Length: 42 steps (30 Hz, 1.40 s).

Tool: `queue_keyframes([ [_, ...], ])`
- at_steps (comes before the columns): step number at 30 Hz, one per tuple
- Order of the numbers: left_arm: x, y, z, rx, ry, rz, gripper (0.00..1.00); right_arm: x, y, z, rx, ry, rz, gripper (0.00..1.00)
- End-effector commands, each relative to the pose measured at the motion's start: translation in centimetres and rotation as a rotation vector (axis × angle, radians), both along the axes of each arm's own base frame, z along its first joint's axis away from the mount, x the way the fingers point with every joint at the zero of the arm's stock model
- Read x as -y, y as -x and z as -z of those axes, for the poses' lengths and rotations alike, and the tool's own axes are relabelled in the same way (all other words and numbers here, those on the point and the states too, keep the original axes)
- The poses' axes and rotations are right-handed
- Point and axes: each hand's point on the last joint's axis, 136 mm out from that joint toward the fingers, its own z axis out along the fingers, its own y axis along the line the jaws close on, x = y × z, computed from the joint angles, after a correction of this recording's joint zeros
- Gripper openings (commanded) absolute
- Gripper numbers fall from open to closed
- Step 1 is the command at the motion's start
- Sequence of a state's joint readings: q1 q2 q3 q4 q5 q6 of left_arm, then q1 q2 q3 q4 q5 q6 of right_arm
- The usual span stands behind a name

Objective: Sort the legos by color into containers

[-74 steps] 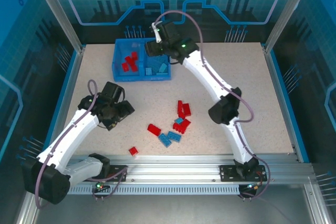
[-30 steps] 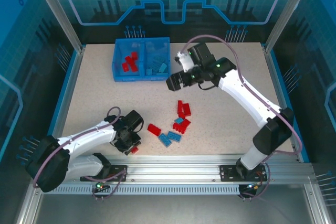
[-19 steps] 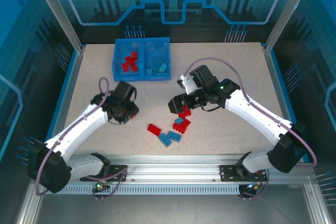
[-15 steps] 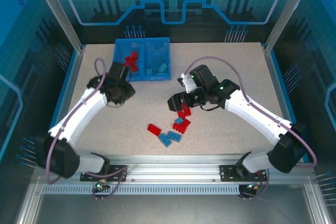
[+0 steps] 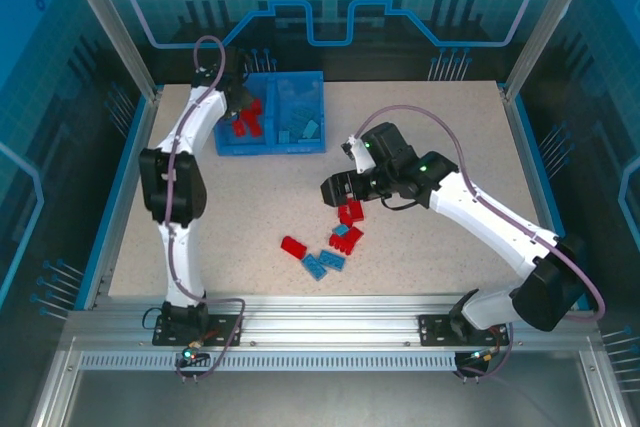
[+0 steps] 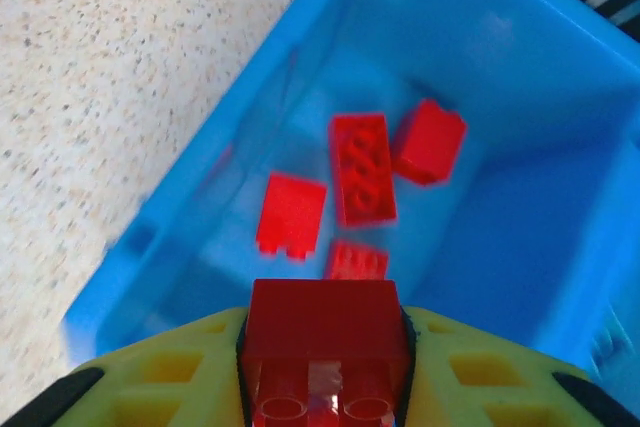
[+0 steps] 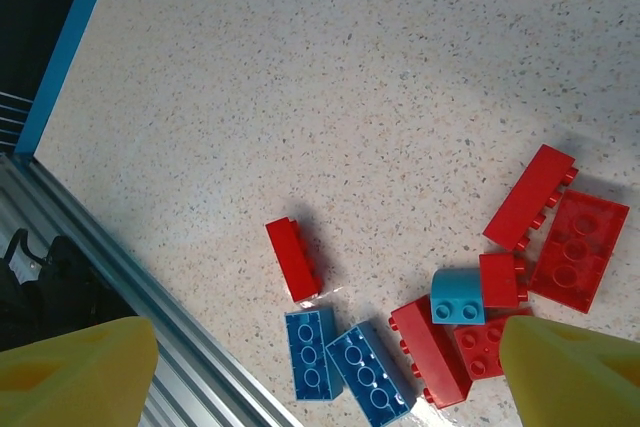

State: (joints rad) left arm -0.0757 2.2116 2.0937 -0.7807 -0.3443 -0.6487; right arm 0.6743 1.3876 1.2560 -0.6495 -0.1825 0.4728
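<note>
Left end effector (image 6: 323, 387) grips a red brick (image 6: 323, 332) above the red compartment (image 6: 200, 232); right end effector (image 5: 336, 190), wide open and empty, hovers over loose bricks (image 7: 295, 259).

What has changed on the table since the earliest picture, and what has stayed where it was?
The left gripper dropped to the lone red brick near the front edge, gripped it and carried it over the left compartment of the bin, where it is held. The right gripper, open, swung from above the bin to hover over the loose pile. The pile and bin stayed put.
</note>
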Motion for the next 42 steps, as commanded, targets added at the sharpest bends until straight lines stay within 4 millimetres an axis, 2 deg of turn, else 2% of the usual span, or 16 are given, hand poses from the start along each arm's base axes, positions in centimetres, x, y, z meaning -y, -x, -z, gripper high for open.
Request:
queue_keyframes([
  [1,-1.4,-2.5,0.2,0.013,-0.019,-0.016,0.40,0.4,0.6,-1.3,0.033,-0.014,0.020,0.90],
  [4,-1.9,-4.2,1.1,0.030,-0.015,-0.032,0.48,0.7,0.8,-1.4,0.037,-0.011,0.036,0.90],
  [8,-2.0,-5.4,0.5,0.059,-0.018,-0.014,0.56,0.8,1.0,-1.6,0.038,-0.011,0.040,0.90],
  [11,-1.7,-5.1,-0.8,0.073,-0.006,-0.002,0.56,1.0,0.8,-1.7,0.049,-0.006,0.054,0.90],
  [16,0.1,-2.7,-5.6,0.141,0.066,0.057,0.53,1.2,0.1,-0.8,0.046,0.029,0.079,0.90],
  [19,2.3,0.4,-10.5,0.243,0.106,0.140,0.53,2.1,-0.4,0.7,0.032,0.107,0.123,0.90],
  [23,6.0,6.3,-16.4,0.398,0.101,0.353,0.53,2.7,-0.6,2.6,0.016,0.189,0.145,0.88],
  [25,8.0,9.5,-18.7,0.469,0.069,0.502,0.53,2.5,-0.2,3.9,0.003,0.215,0.122,0.85],
  [27,10.2,13.1,-19.6,0.517,0.047,0.674,0.55,2.2,0.5,5.4,-0.024,0.251,0.086,0.83],
  [29,11.9,16.4,-19.7,0.551,0.016,0.826,0.55,1.9,1.4,6.9,-0.057,0.301,0.055,0.81],
  [31,13.2,19.7,-18.9,0.558,-0.030,0.972,0.57,1.3,2.4,8.2,-0.088,0.342,0.017,0.78],
  [34,15.1,24.9,-16.5,0.539,-0.151,1.225,0.65,-0.5,4.0,9.9,-0.094,0.391,-0.062,0.75],
  [37,15.9,29.1,-13.4,0.521,-0.256,1.431,0.76,-1.9,4.7,11.2,-0.111,0.443,-0.102,0.72],
  [39,16.2,32.0,-11.7,0.540,-0.309,1.573,0.87,-3.4,5.2,11.5,-0.103,0.454,-0.163,0.71],
  [42,15.7,34.9,-10.1,0.578,-0.397,1.661,0.94,-6.1,6.2,11.9,-0.078,0.452,-0.283,0.71],
])
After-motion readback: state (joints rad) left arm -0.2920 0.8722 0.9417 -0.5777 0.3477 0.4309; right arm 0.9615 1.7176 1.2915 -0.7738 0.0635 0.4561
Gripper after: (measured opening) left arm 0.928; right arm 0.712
